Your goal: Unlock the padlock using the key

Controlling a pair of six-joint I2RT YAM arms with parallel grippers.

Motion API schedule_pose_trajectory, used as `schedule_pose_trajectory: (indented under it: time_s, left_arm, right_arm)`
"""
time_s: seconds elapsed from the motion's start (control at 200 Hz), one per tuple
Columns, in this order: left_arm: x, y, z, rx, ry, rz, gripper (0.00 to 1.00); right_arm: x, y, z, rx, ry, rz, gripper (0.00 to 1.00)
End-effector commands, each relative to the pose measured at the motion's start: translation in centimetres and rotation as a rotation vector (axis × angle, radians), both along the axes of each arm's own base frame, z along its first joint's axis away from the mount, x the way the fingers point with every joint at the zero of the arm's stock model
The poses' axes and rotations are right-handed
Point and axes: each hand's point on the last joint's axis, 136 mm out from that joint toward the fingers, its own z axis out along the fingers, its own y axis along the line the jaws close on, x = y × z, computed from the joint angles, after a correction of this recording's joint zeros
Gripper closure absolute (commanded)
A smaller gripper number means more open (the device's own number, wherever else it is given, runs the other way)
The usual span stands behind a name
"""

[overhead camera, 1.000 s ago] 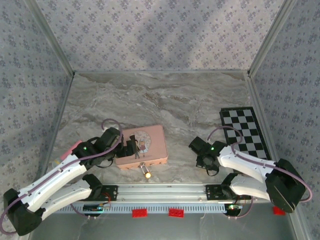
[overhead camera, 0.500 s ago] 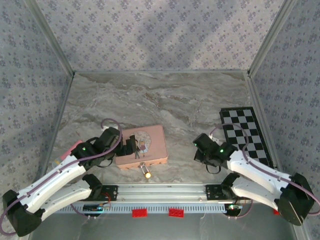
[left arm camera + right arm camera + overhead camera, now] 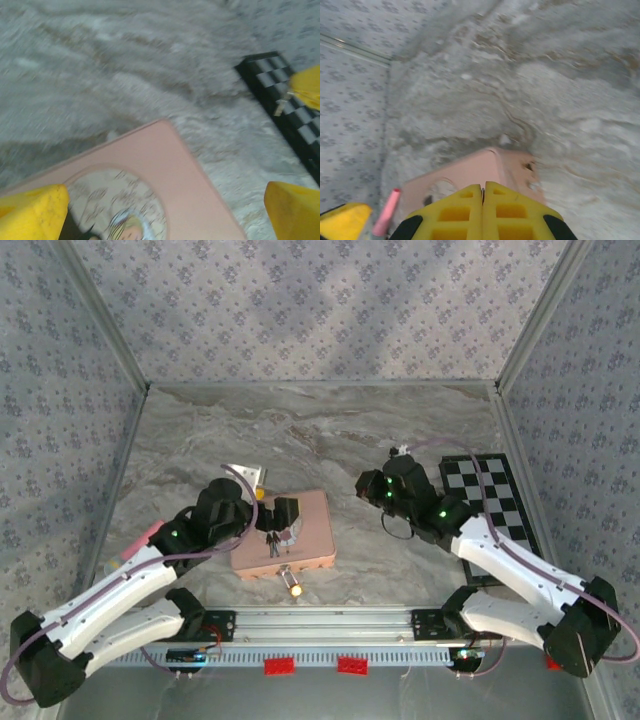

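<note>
The key is best gripped with the spread left hand (image 3: pixel 274 528) before the pressed-together right hand (image 3: pixel 483 190) gets opened up, tbh.

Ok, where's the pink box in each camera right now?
Top external: the pink box lies left of centre, toward the near edge.
Left wrist: the pink box runs from lower left to bottom middle, with its round cartoon picture at the bottom edge.
Right wrist: the pink box sits in the lower middle.
Shared landmark: the grey marbled tabletop under the box.
</note>
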Motion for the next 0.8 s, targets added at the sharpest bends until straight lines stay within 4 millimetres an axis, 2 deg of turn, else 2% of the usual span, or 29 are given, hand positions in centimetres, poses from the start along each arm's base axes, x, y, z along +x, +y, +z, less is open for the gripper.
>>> schedule_pose_trajectory:
  time_s: [0.0,0.115,0.29,0.385,0.455,0.54,0.655,0.705,0.795]
  left_arm:
    - [-0.1,-3.1,4.4,-0.099,-0.225,-0.166,0.0]
    - [0.0,-3.8,4.8,-0.143,-0.358,-0.199,0.02]
    - [0.6,-4.4,4.9,-0.145,-0.514,-0.213,0.06]
    - [0.0,-5.2,4.9,-0.161,-0.592,-0.277,0.07]
    - [-0.3,-5.8,4.8,-0.141,-0.631,-0.32,0.15]
    - [0.1,-6.2,4.7,-0.103,-0.642,-0.33,0.18]
    - [0.6,-6.9,4.8,-0.082,-0.674,-0.349,0.27]
    - [0.6,-7.4,4.8,-0.08,-0.683,-0.369,0.35]
    - [1.1,-8.0,4.5,-0.063,-0.683,-0.381,0.39]
  right_arm:
    - [1.2,1.4,4.4,0.11,-0.096,0.014,1.0]
    - [1.1,2.1,5.3,0.208,-0.089,0.004,1.0]
    - [0.4,3.6,5.4,0.321,-0.073,-0.011,1.0]
    - [0.2,4.6,6.0,0.341,-0.092,0.012,1.0]
    - [0.1,5.3,6.1,0.338,-0.084,0.03,1.0]
    - [-0.1,6.1,5.9,0.339,-0.071,0.048,1.0]
    - [-0.1,6.4,5.9,0.356,-0.073,0.048,1.0]
    - [-0.2,6.5,6.0,0.362,-0.079,0.051,1.0]
    - [-0.2,6.5,6.1,0.368,-0.084,0.051,1.0]
